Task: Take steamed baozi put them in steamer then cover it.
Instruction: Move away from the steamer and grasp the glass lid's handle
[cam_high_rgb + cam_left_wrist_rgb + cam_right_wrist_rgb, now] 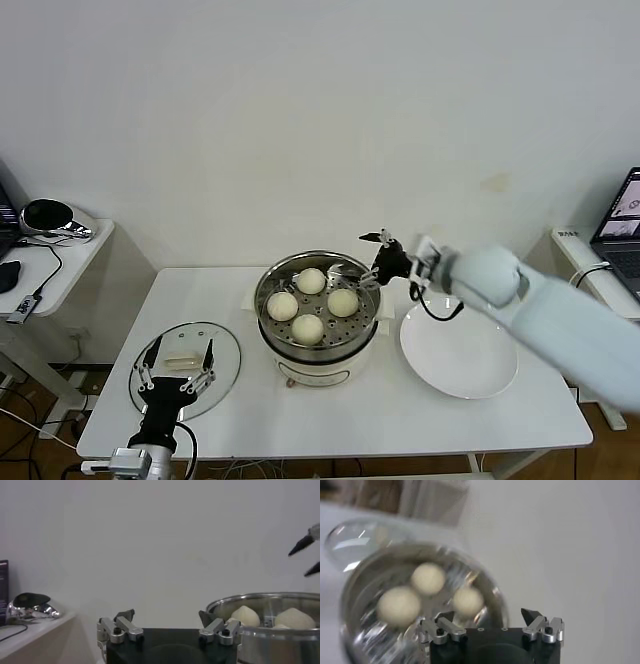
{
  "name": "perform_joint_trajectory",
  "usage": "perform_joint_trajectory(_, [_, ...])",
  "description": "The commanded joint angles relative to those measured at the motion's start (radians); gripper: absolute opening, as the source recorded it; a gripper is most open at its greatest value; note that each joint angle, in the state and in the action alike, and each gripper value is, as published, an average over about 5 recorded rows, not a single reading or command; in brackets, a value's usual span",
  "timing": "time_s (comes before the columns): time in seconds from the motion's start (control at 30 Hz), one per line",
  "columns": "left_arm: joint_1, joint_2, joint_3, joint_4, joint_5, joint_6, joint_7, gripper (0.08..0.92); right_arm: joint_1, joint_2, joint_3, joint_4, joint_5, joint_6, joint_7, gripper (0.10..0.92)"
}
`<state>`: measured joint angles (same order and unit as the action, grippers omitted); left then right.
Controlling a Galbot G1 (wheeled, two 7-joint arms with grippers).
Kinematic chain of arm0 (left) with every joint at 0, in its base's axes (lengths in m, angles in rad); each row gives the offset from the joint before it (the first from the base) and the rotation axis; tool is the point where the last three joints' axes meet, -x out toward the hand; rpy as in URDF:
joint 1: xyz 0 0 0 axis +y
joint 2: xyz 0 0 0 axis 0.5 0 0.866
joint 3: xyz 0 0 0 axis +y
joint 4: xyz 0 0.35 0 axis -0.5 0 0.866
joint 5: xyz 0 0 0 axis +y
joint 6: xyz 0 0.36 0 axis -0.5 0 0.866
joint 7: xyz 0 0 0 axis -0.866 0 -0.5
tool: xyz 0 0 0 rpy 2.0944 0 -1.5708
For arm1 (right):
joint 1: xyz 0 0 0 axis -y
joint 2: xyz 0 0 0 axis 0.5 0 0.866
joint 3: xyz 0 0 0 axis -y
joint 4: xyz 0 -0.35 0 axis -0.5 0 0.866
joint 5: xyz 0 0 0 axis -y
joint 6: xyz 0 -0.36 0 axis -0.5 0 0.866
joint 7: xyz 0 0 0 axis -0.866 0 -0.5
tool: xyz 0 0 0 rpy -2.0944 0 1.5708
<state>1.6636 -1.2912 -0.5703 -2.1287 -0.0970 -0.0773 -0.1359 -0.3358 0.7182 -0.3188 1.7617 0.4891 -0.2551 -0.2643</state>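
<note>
The steamer [266,322], a shiny steel basket on a white pot base, stands mid-table. Four cream-white baozi lie inside it [311,281] [282,305] [343,302] [307,328]. My right gripper [366,254] is open and empty, just above the steamer's far right rim. In the right wrist view [489,614] it looks down on three baozi [427,578] in the basket [350,595]. My left gripper [179,358] is open and empty, high over the glass lid [225,345] lying flat on the table's left. In the left wrist view [165,616] the steamer [270,630] is beside it.
A flat white plate [458,350] lies right of the steamer, under my right forearm. A side table [60,265] with cables and a shiny object stands at the left. A laptop [622,215] is at the far right. A white wall is behind the table.
</note>
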Motion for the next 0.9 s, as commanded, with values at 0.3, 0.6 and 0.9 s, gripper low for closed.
perform_joint_trajectory(0.3, [0.005,0.054,-0.166,0.236,0.775,-0.076,-0.070,0.823,-1.099,0.588,1.199,0.136,-0.260,0.449,0.074,0.823])
perform_joint_trajectory(0.6, [-0.021,0.155,-0.221,0.441,1.219,-0.194,-0.092,0.823,-1.193,0.632,1.355,0.193,-0.212,0.366,0.219,0.823])
perform_joint_trajectory(0.9, [-0.179,0.175,-0.100,0.572,1.324,-0.179,-0.040,0.823,-1.213,0.660,1.400,0.201,-0.208,0.363,0.255,0.823])
